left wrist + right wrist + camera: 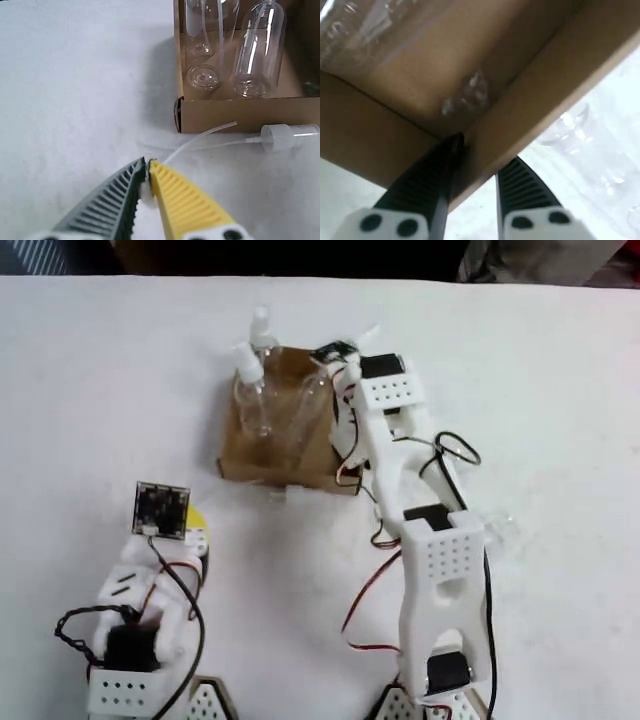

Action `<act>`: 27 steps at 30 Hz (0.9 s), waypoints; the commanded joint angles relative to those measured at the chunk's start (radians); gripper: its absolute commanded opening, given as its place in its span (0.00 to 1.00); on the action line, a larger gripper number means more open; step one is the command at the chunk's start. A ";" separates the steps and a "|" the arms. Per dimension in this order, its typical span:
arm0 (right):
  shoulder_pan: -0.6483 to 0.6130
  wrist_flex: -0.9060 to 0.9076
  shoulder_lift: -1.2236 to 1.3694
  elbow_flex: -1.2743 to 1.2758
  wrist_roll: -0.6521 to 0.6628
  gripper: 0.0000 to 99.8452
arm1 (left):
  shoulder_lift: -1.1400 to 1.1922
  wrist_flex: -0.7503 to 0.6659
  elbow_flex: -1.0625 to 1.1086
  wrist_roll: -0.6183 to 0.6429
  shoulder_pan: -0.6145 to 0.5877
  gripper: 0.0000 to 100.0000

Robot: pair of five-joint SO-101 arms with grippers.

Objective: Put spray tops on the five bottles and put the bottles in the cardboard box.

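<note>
The cardboard box stands mid-table with clear bottles in it; two bottles carry white spray tops. My right gripper is at the box's right wall. In the right wrist view its fingers straddle that wall, one inside and one outside, shut on it. My left gripper is shut on the table before the box. A loose spray top lies there, and its thin tube ends just off the fingertips. Three bottles lie inside.
A clear bottle lies on the table outside the box wall, beside the right arm. The left arm is folded low at the front left. Wide white table spreads to the left and far right.
</note>
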 commanded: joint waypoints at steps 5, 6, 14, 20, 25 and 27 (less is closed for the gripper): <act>-0.028 0.042 -0.018 -0.006 -0.021 0.02 | -0.015 0.003 -0.002 -0.011 -0.012 0.02; -0.033 0.041 -0.025 0.009 -0.021 0.02 | -0.015 0.003 -0.002 -0.011 -0.012 0.02; -0.059 -0.143 -0.251 0.348 -0.023 0.02 | -0.015 0.003 -0.002 -0.011 -0.012 0.02; -0.059 -0.248 -0.397 0.582 -0.020 0.02 | -0.015 0.000 -0.002 -0.011 -0.033 0.02; -0.056 -0.243 -0.409 0.621 -0.018 0.08 | -0.015 0.002 -0.002 -0.011 -0.033 0.02; -0.053 -0.242 -0.410 0.621 -0.021 0.13 | -0.015 0.002 -0.002 -0.011 -0.033 0.02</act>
